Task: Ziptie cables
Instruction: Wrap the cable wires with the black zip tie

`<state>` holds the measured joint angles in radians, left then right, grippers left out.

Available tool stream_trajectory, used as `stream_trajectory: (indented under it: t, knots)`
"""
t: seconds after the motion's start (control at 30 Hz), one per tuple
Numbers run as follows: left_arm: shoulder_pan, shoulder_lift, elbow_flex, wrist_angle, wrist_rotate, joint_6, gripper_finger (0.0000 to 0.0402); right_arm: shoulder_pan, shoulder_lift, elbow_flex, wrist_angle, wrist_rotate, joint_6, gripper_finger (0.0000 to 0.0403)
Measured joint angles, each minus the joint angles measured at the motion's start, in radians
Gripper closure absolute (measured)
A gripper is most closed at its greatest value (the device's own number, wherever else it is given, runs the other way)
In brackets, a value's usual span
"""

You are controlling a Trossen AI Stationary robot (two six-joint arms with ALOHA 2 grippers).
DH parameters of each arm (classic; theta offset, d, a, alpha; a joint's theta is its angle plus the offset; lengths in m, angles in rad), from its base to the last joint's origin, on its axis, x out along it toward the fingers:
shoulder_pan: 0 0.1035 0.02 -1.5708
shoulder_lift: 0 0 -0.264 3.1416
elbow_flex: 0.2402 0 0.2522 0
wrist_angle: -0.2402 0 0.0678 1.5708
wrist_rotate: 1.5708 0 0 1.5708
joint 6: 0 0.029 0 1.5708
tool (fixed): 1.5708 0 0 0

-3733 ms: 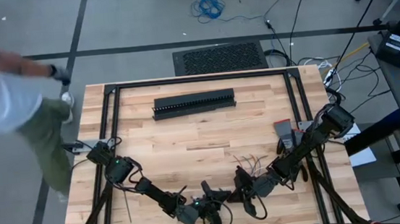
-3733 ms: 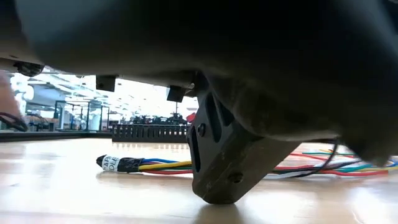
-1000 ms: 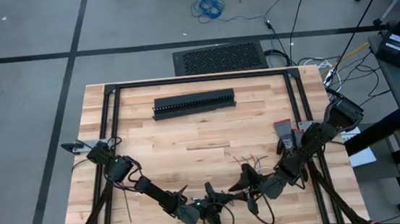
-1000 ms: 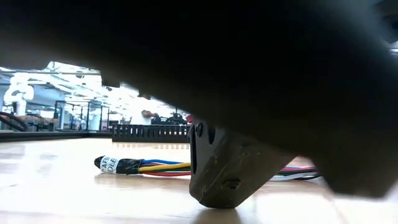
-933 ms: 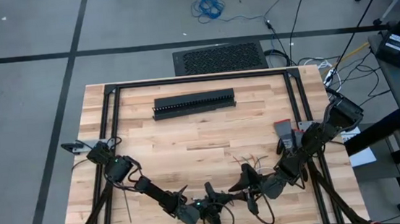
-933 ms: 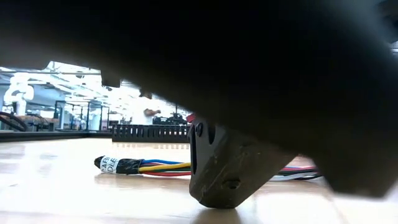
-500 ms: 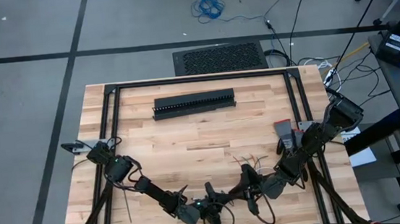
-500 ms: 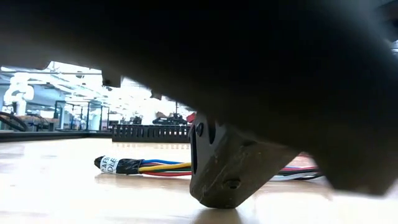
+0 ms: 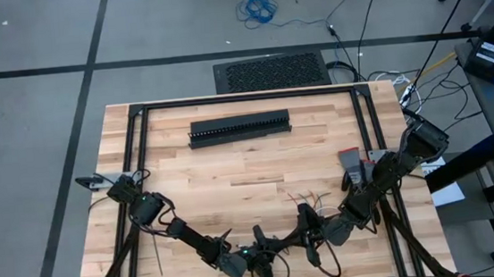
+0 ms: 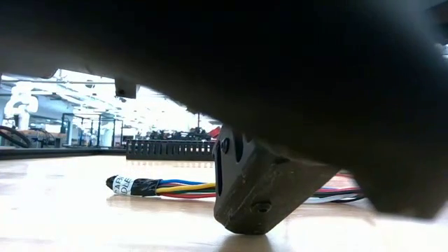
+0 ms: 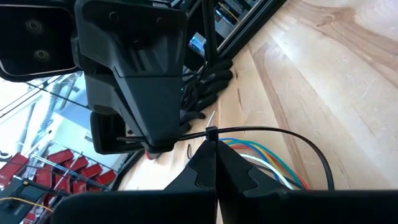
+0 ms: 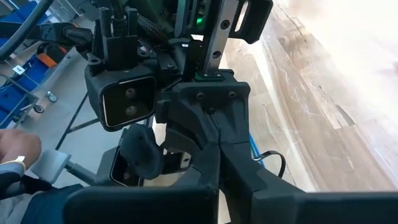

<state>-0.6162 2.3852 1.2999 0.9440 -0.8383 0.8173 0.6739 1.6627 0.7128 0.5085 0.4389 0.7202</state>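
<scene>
The right gripper (image 9: 301, 226) has drawn its fingers together since a second ago, when they stood apart, and the person who stood at the table's left edge a few seconds back has gone; the arms themselves have scarcely shifted. Nearest the front edge of the table (image 9: 232, 171), the left gripper (image 9: 258, 245) sits low with its fingers pressed tight together; in its wrist view they pinch a ziptie (image 11: 267, 130), a thin dark strip looping over the cables (image 11: 264, 158). Just beside it, tip to tip, the right gripper meets it with its jaws closed too; whether it has hold of the ziptie's end I cannot tell, the spot being hidden behind the fingers. The cables lie on the wood under and just beyond the right gripper, their coloured wires running back toward the right arm, a taped and labelled end (image 10: 133, 185) showing in the low view. Well beyond, toward the far edge, lies a long black slotted duct (image 9: 240, 127); past the table, a dark floor mat (image 9: 271, 72).
</scene>
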Motion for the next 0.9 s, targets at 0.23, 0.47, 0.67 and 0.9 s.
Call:
stream_trajectory:
  t: [0.23,0.47,0.67,0.9]
  knots:
    - [0.001,0.0,0.0,0.0,-0.001,-0.002,0.0402,0.0,0.001,-0.001,0.015,0.049,-0.018,0.0402]
    - [0.003,-0.001,0.002,-0.044,0.026,-0.009,0.0402,-0.017,0.001,-0.001,0.058,0.084,-0.068,0.0403]
    - [0.001,-0.002,0.001,-0.06,0.024,-0.005,0.0402,-0.038,0.001,-0.001,0.066,0.091,-0.093,0.0403]
    - [0.001,-0.003,0.002,-0.137,0.022,-0.023,0.0402,-0.058,0.001,0.0,0.089,0.117,-0.131,0.0403]
